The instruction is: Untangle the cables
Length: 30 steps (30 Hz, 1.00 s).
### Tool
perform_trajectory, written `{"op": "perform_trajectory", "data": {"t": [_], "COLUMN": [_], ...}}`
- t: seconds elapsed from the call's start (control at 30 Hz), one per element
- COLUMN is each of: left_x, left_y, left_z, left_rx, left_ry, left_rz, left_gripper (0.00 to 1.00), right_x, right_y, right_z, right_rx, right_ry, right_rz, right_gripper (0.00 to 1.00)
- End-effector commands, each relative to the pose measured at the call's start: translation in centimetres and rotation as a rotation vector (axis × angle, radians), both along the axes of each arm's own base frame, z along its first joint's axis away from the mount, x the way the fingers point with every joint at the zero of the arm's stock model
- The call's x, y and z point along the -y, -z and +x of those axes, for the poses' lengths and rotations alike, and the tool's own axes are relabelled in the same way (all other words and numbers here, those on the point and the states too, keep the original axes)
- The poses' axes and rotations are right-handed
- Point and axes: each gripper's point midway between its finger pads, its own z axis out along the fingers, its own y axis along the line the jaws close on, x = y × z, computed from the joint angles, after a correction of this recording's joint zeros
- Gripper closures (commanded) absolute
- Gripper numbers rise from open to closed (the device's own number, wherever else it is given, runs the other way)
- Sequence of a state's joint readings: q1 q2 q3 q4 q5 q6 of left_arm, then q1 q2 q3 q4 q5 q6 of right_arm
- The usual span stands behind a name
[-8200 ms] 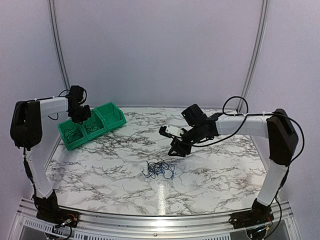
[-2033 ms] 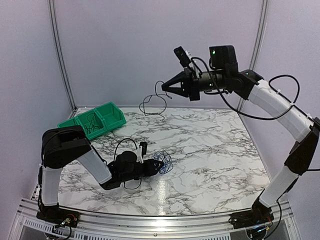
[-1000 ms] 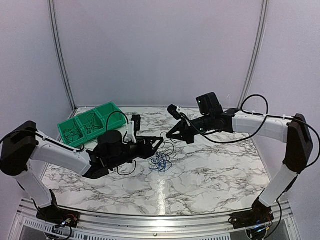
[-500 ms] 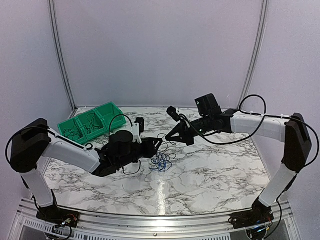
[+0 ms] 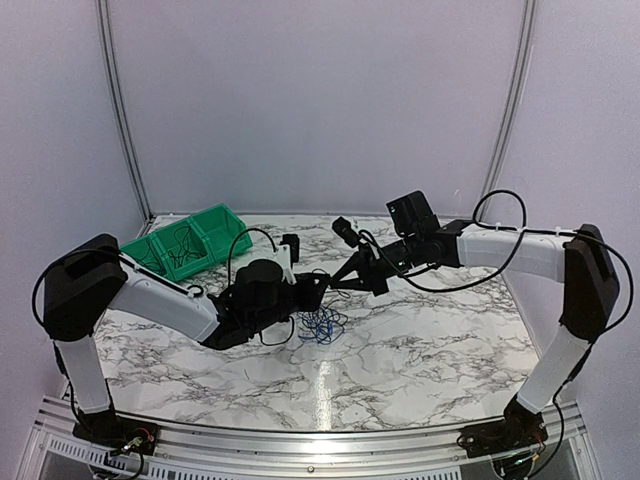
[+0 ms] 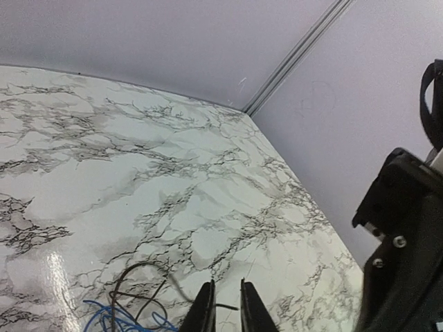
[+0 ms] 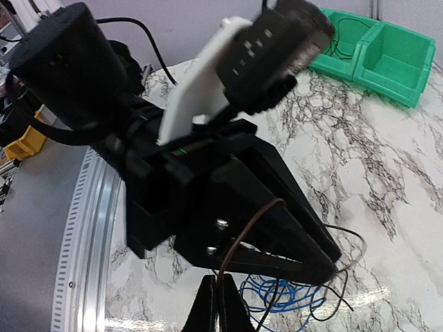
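Pale lilac walls [image 5: 320, 100] on 3 sides, w/ a marble worktop [image 5: 430, 340] below and a metal rail [image 5: 300, 440] along its near edge.

R arm [image 5: 520, 245] stretches in from the right, approx level, above the worktop. L arm [image 5: 165, 300] reaches low from near left toward centre. Green bins [image 5: 185, 248] sit side by side at far left, w/ thin black wires inside.

L tool [image 5: 322, 290] & R tool [image 5: 338, 284] meet almost tip to tip just far of centre, both off the surface.

Cables [image 5: 318, 325]: small knot of blue & black strands on the worktop at centre, just near of the 2 tools and below them. A few black loops spread out from it to the far side.

R wrist view: R tool [image 7: 218, 308] is clenched on 1 thin dark strand [image 7: 228, 249], which rises from betw its fingers and arcs up in front of the L tool [image 7: 325, 266]. Blue part of the cables [image 7: 284, 290] lies beneath. Bins [image 7: 387, 55] show top right.

L wrist view: L tool [image 6: 227, 312] has its fingers [image 6: 203, 315] close together w/ a narrow gap, and a thin black wire crosses there. Can't tell if it is gripped or just passing. Blue & black cables [image 6: 114, 318] lie bottom left on the worktop [image 6: 104, 180].
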<state>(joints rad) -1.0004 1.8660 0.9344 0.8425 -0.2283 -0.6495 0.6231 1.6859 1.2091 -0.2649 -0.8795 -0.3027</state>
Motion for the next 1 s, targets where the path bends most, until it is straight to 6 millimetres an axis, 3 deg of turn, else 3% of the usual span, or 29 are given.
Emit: {"op": "perform_trajectory", "data": {"t": [0.0, 0.23, 0.57, 0.77, 0.97], "left_x": [-1.9, -3.7, -4.4, -5.2, -5.8], "left_y": [2.8, 6.6, 8.8, 8.5, 6.1], "left_z": [1.5, 1.9, 1.6, 1.1, -0.1], "left_rx": [-0.022, -0.08, -0.115, -0.097, -0.013], "left_ry": [-0.106, -0.13, -0.134, -0.126, -0.068], "left_rz": [0.046, 0.093, 0.123, 0.147, 0.17], "left_gripper": [0.91, 0.99, 1.0, 1.0, 1.0], "right_x": [0.1, 1.2, 2.6, 3.6, 4.1], "right_y": [-5.2, -9.8, -12.4, -13.1, -11.9], "right_z": [-2.1, -6.3, -9.3, -8.1, -3.6], "right_rx": [0.003, 0.007, 0.039, 0.101, 0.137], "right_ry": [-0.093, -0.271, -0.409, -0.356, -0.15], "right_rz": [0.132, 0.27, 0.335, 0.322, 0.256], "right_gripper": [1.0, 1.0, 1.0, 1.0, 1.0]}}
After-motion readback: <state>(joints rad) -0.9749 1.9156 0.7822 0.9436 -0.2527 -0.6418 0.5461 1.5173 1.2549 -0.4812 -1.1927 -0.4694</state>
